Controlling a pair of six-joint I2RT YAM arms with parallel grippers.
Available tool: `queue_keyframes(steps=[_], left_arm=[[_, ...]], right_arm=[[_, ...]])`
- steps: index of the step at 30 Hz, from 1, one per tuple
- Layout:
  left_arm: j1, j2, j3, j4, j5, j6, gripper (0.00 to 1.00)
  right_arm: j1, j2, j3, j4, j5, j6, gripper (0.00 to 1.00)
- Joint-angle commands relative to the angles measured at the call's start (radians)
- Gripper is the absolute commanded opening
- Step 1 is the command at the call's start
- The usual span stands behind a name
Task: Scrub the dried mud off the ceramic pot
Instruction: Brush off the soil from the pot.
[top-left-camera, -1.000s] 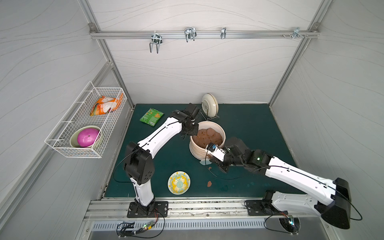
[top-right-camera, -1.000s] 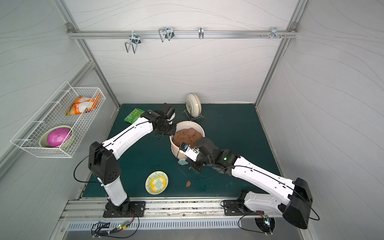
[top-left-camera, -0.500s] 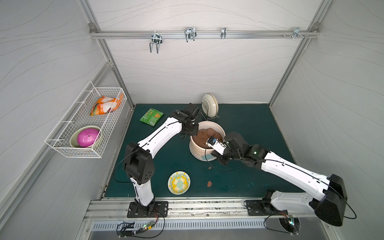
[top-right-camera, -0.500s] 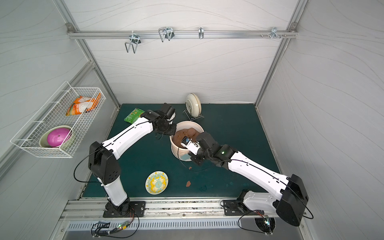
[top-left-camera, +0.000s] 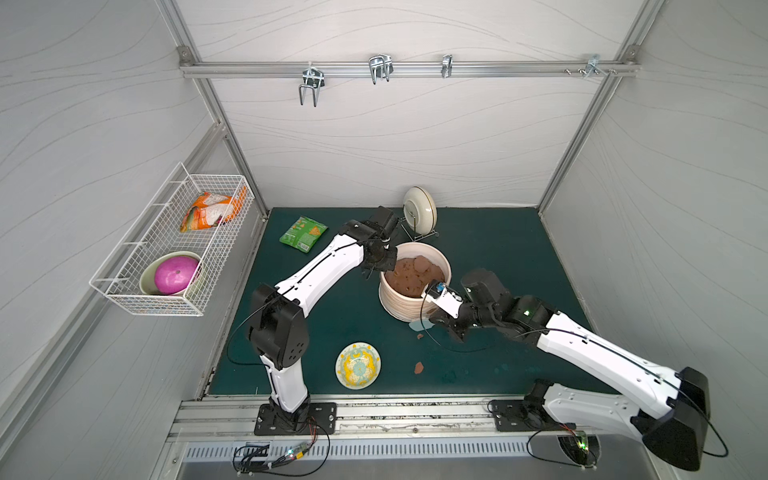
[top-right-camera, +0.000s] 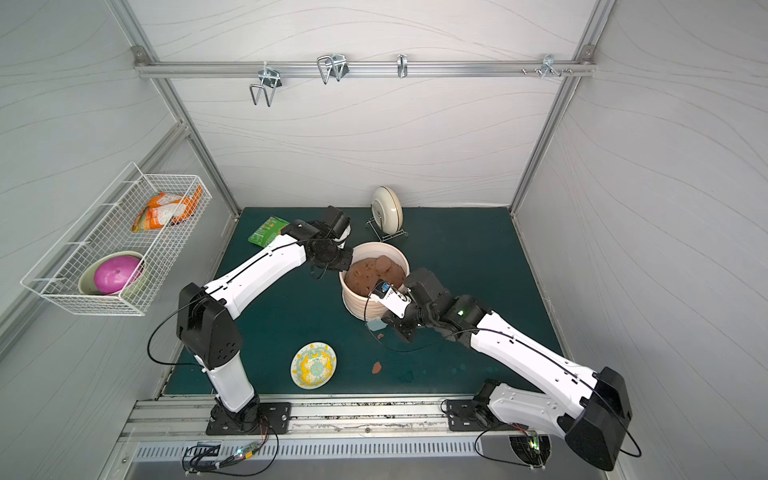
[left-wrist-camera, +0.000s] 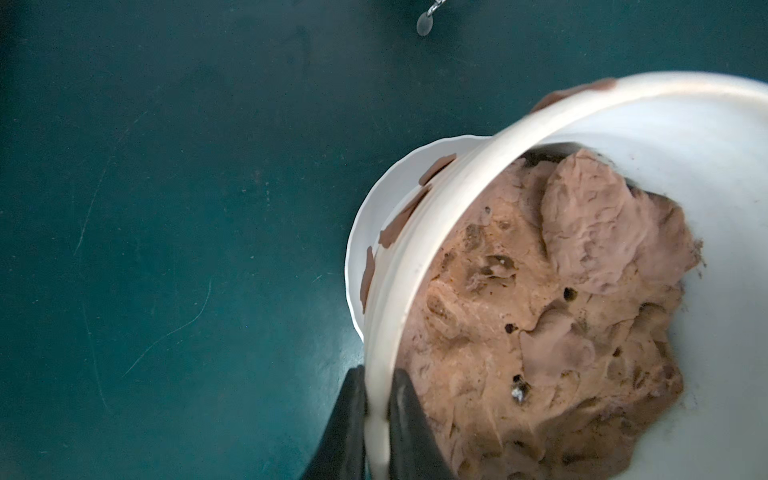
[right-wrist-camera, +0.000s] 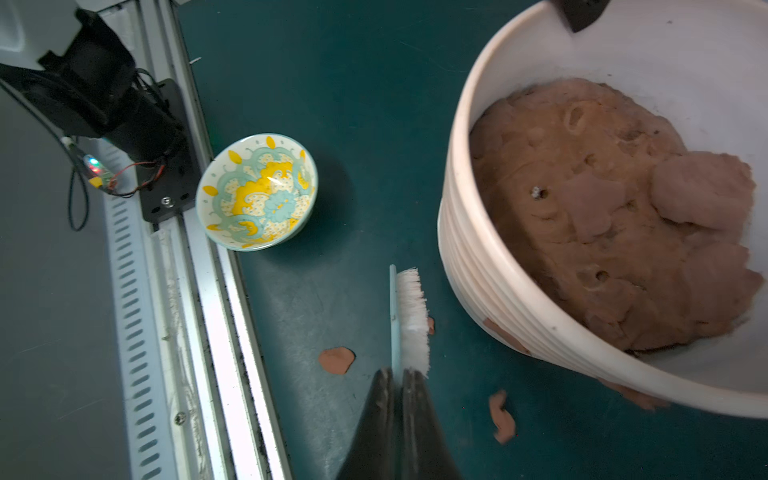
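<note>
The ceramic pot (top-left-camera: 446, 266) (top-right-camera: 360, 306), cream-white and ribbed, stands mid-mat with a big lumpy brown mass (right-wrist-camera: 602, 216) inside. My left gripper (left-wrist-camera: 377, 386) (top-left-camera: 384, 259) is shut on the pot's rim (left-wrist-camera: 415, 232), one finger inside and one outside. Dried mud patches (left-wrist-camera: 401, 224) (right-wrist-camera: 505, 336) stick to the outer wall. Loose flakes (right-wrist-camera: 336, 359) (top-left-camera: 419, 367) lie on the mat. My right gripper (right-wrist-camera: 397, 376) (top-left-camera: 434, 327) is shut on a pale-blue brush (right-wrist-camera: 409, 316) (top-right-camera: 374, 325) with white bristles, low beside the pot's near wall, apart from it.
A yellow-patterned bowl (top-left-camera: 358, 365) (right-wrist-camera: 257, 193) sits near the front rail (right-wrist-camera: 232, 332). At the back are a green packet (top-left-camera: 303, 234) and a cream dish (top-left-camera: 420, 210) on a wire rack. A wire basket (top-left-camera: 174, 249) hangs on the left wall.
My right arm carried the brush up against the pot's near wall, then back down toward the mat. The left gripper kept its hold on the rim.
</note>
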Motion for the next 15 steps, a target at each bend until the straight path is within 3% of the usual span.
queue_keyframes(steps=[1, 5, 8, 15], left_arm=[[-0.022, -0.018, 0.026, -0.074, 0.122, 0.069, 0.01], [-0.022, -0.027, 0.026, -0.077, 0.114, 0.054, 0.14], [-0.022, -0.041, 0.036, -0.088, 0.084, 0.011, 0.31], [-0.026, -0.102, 0.008, -0.072, 0.059, -0.228, 0.61]], right_arm=[[0.010, 0.006, 0.018, 0.046, -0.093, 0.021, 0.00], [0.010, 0.034, 0.040, 0.055, -0.051, 0.023, 0.00], [0.010, 0.051, 0.052, 0.055, -0.023, 0.024, 0.00], [0.004, 0.046, 0.052, 0.068, 0.006, 0.025, 0.00]])
